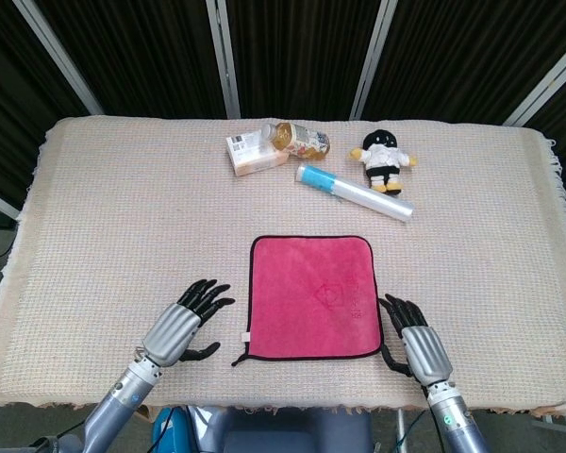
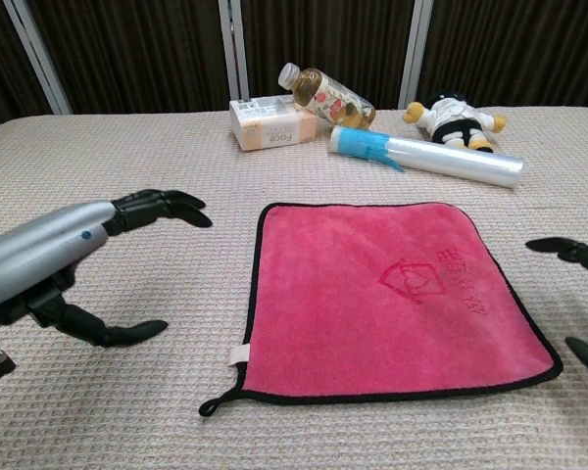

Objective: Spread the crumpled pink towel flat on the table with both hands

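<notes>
The pink towel point(image 1: 311, 297) point(image 2: 392, 294) lies flat and square on the table near the front edge, black-edged, with a small loop at its near left corner. My left hand point(image 1: 181, 326) point(image 2: 69, 259) hovers open just left of the towel, fingers spread, touching nothing. My right hand point(image 1: 417, 344) sits open off the towel's near right corner, clear of the cloth. In the chest view only the right hand's fingertips point(image 2: 568, 250) show at the right edge.
At the back of the table lie a small box point(image 1: 255, 154), a bottle on its side point(image 1: 300, 142), a clear roll with a blue end point(image 1: 354, 192) and a small plush doll point(image 1: 385, 159). A woven cream tablecloth point(image 1: 104, 217) covers the table.
</notes>
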Robot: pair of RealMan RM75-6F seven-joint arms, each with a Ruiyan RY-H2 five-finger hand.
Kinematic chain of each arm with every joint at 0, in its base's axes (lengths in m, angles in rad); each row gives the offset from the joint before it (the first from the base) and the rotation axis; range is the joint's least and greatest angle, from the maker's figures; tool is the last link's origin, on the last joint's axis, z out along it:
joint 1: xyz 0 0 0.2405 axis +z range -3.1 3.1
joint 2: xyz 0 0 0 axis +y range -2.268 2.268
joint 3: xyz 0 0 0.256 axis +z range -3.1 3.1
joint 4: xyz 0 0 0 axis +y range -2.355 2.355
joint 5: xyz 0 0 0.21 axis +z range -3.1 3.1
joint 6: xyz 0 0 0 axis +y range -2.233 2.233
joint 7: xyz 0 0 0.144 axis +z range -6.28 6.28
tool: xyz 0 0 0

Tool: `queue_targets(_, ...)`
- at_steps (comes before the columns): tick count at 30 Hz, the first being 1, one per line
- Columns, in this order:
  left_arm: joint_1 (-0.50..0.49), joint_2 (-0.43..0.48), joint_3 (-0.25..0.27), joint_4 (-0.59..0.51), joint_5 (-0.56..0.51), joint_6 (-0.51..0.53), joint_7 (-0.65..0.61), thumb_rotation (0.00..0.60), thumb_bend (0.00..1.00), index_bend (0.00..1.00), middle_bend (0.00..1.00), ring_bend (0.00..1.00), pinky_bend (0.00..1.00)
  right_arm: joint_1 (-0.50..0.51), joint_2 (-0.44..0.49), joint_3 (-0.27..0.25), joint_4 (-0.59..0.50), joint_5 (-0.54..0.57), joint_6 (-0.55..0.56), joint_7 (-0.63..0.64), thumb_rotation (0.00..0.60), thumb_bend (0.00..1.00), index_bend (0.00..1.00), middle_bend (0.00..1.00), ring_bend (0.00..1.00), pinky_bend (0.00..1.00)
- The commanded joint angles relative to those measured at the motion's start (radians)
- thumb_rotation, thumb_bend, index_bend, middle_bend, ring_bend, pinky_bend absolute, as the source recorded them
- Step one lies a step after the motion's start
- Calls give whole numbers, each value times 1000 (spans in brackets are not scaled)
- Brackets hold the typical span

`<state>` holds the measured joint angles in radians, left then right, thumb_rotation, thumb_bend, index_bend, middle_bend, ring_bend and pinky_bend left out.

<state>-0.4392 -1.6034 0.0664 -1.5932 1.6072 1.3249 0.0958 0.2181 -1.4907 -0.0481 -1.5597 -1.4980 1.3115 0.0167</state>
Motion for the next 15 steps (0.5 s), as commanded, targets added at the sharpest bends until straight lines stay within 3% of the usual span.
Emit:
queue_targets(1, 38, 52, -5, -4, 17, 68, -13, 600, 303, 162, 56, 0, 0, -3, 36, 48, -10, 8, 42, 3, 600, 470, 0, 0, 0, 0)
queue_targets(6, 86, 124, -3, -7, 23, 141, -35, 600, 304, 152, 53, 0, 0, 2, 96, 92, -22, 36, 50, 19, 600, 468, 0, 0, 0, 0)
queue_targets(15, 213, 262, 3, -26, -37, 269, 67, 600, 198, 125, 16, 0, 0, 6, 123, 90, 70, -21, 77, -26, 600, 432, 0, 0, 0, 0)
